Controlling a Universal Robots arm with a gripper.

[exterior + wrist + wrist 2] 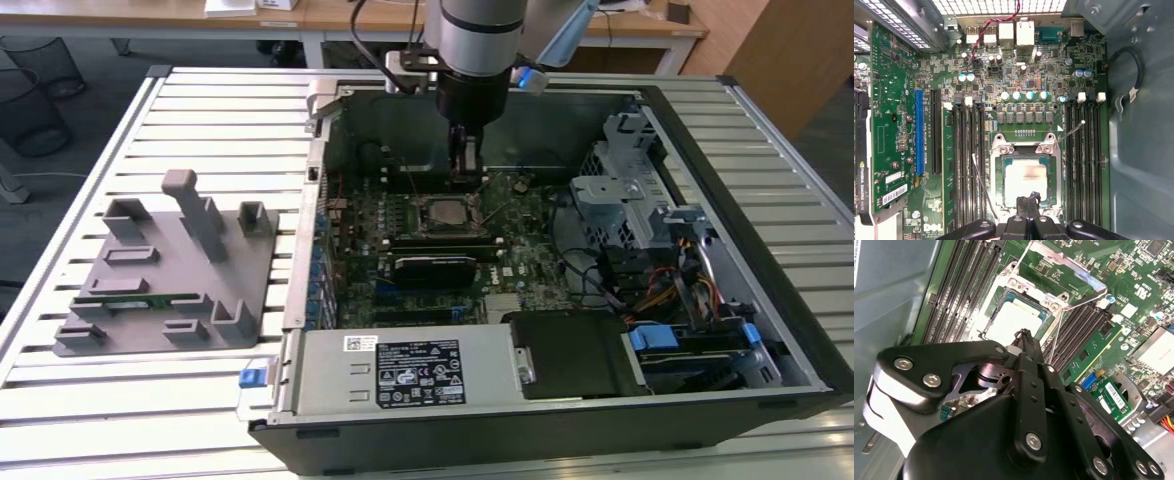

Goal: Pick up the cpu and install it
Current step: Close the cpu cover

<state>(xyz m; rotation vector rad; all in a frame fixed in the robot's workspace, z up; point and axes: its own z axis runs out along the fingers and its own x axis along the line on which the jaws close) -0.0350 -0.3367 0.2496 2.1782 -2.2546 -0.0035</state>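
Over the motherboard socket [1000, 186], the gripper [1028, 200] hovers, fingers pinched together on nothing; the cpu [1026, 177] lies seated flat below. Its retention frame [1074, 265] stands raised, evidently to admit the chip.

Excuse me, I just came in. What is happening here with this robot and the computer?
A robot arm reaches down into an open computer case. Its claw, shut with nothing between the fingers, hangs right over the cpu. The cpu already lies flat in the motherboard socket. The socket's metal frame is raised, not yet closed over the chip.
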